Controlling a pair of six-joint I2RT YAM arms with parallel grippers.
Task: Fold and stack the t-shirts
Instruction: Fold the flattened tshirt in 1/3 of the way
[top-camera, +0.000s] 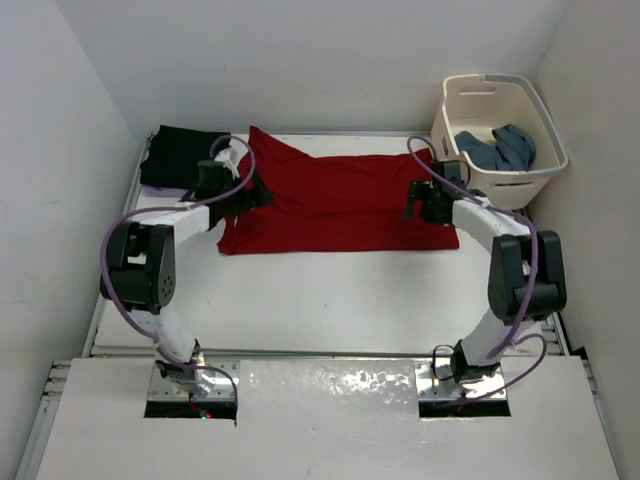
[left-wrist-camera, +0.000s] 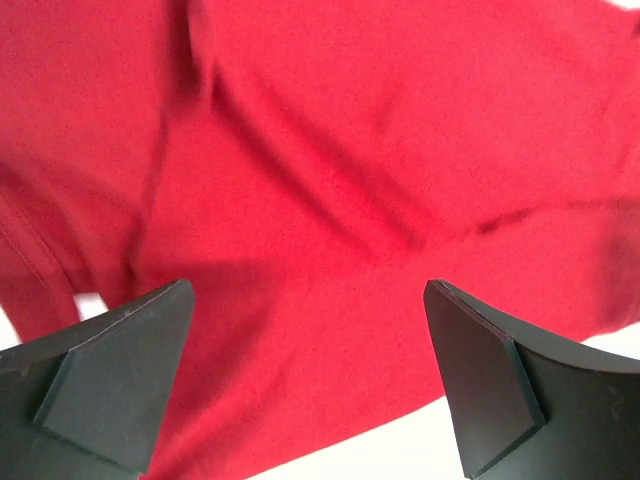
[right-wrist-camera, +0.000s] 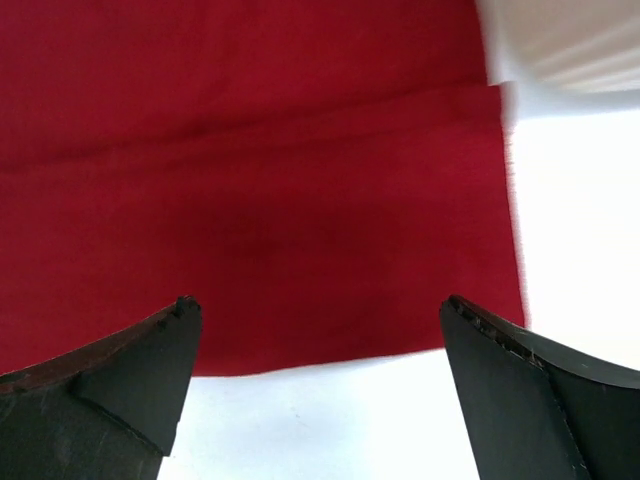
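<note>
Red t-shirt (top-camera: 340, 195) lies spread flat on the table (top-camera: 330, 290). Left gripper (left-wrist-camera: 308, 290) and right gripper (right-wrist-camera: 320, 300) both gape empty over its near edge. Cloth's light and limp, so I'd pinch the near corners.

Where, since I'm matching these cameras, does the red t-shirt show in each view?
Top external: red t-shirt spread over the far half of the table, between left gripper and right gripper.
Left wrist: fills nearly the whole frame.
Right wrist: fills the upper left, one corner at lower right.
Shared landmark: the shirt's edge against the white table.
</note>
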